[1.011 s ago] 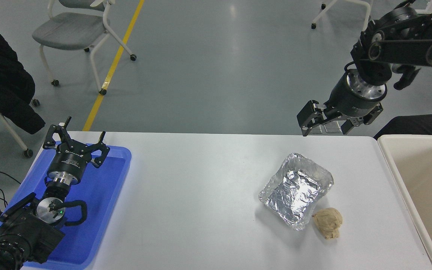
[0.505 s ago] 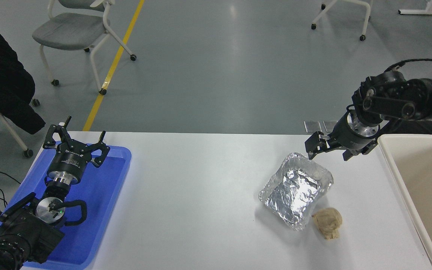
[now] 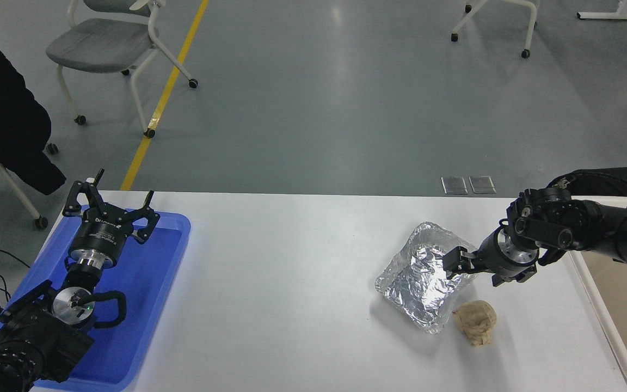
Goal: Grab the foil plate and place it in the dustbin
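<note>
One crinkled silver foil plate [image 3: 425,280], squarish; right gripper [image 3: 454,262] at its right rim, finger spread unclear. One wrinkled tan paper ball [image 3: 475,322]; one smooth cream dustbin [image 3: 596,318].

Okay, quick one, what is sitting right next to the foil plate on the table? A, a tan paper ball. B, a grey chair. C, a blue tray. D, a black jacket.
A: the tan paper ball lies against the foil plate's near right corner, while the blue tray is far off at the table's left end.
</note>
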`<action>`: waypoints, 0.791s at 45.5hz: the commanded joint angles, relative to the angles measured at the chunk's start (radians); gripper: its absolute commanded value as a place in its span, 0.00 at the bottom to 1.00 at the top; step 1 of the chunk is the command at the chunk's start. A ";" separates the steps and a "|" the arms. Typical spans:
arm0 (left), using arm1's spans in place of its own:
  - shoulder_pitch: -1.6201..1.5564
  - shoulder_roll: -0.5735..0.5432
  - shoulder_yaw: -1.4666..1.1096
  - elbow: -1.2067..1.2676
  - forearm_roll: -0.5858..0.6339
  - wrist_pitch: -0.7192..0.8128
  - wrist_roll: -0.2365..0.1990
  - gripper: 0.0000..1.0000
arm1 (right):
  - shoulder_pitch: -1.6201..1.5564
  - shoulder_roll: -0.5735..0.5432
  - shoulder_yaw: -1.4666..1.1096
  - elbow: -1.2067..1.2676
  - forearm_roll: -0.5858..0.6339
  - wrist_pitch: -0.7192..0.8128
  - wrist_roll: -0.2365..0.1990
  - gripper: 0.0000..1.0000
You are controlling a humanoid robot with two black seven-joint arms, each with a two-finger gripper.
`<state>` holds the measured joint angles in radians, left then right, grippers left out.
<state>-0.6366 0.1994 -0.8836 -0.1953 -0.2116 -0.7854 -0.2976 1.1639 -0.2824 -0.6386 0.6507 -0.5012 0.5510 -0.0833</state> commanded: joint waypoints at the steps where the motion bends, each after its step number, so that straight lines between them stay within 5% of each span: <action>1: 0.000 0.000 0.000 0.000 0.000 0.000 0.000 1.00 | -0.058 0.028 0.031 -0.037 -0.005 -0.057 -0.018 0.88; 7: 0.000 0.000 0.000 0.000 0.000 0.000 0.000 1.00 | -0.061 0.028 0.039 -0.037 -0.005 -0.068 -0.018 0.55; 13: 0.000 0.000 0.000 -0.003 0.000 0.000 0.000 1.00 | -0.063 0.031 0.039 -0.037 -0.005 -0.079 -0.032 0.44; 18: 0.000 0.000 0.000 0.000 0.000 0.000 0.000 1.00 | -0.064 0.040 0.039 -0.034 -0.005 -0.091 -0.033 0.00; 36: 0.000 0.000 0.000 -0.003 0.000 0.000 0.000 1.00 | 0.026 0.062 0.030 -0.010 0.009 -0.066 -0.036 0.00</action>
<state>-0.6366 0.1994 -0.8836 -0.1967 -0.2117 -0.7854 -0.2976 1.1300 -0.2341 -0.6009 0.6278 -0.5029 0.4682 -0.1159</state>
